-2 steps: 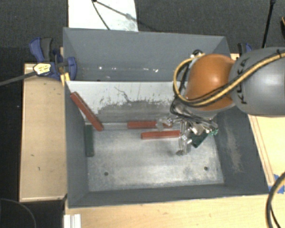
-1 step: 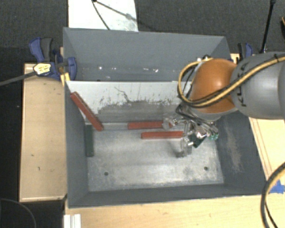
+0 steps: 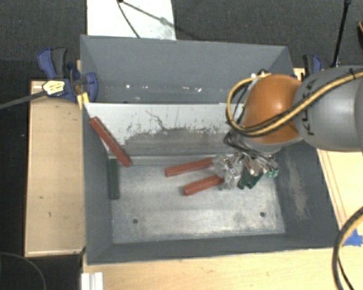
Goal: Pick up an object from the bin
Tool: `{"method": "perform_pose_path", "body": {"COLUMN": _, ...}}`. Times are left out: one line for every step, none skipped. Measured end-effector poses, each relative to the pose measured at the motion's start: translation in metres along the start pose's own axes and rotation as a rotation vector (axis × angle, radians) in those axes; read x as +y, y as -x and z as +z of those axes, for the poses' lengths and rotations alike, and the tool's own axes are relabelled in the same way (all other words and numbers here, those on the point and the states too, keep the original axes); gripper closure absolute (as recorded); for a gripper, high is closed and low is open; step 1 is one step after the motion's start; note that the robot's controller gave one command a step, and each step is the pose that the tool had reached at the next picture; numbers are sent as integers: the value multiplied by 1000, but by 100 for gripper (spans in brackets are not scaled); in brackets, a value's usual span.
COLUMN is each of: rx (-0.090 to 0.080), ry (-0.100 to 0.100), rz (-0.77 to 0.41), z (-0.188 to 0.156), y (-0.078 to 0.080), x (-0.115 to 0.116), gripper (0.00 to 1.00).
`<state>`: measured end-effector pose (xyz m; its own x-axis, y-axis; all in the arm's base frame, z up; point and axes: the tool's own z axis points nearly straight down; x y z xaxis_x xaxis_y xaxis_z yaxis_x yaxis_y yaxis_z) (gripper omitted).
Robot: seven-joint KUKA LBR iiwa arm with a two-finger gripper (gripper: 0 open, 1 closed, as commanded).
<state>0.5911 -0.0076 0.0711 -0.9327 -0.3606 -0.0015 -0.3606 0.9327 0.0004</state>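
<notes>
The gripper [image 3: 235, 175] is down low, at the floor of the grey bin [image 3: 199, 217], hanging beneath the orange cover [image 3: 272, 104] and the looped cables [image 3: 230, 104] on the wrist. Whether it is wide, narrow or clamped on anything, I cannot tell; the metalwork at its tip is too tangled to read.

Right up against it lies the nearer red-brown stick [image 3: 201, 186]. Its long axis runs across the bin, one end pointing straight into the gripper's tip, the other pointing away from the arm and angled slightly toward the near wall. That close end looks to be touching the gripper.

Just beyond it, on the far-wall side, lies a second red-brown stick [image 3: 189, 168], almost parallel, with the same slant. Its close end stops just short of the gripper.

Well away from the gripper, on the side opposite the arm, a third red-brown stick [image 3: 109, 141] leans tilted against the bin's wall, and a dark bar [image 3: 113, 179] lies along the foot of that wall, its axis crosswise to the two sticks near the gripper.
</notes>
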Motion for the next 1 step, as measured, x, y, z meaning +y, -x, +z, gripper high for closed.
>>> {"method": "perform_pose_path", "body": {"rx": -10, "ry": -3, "rz": 16, "z": -127, "y": -4, "x": 27, "gripper": 100}}
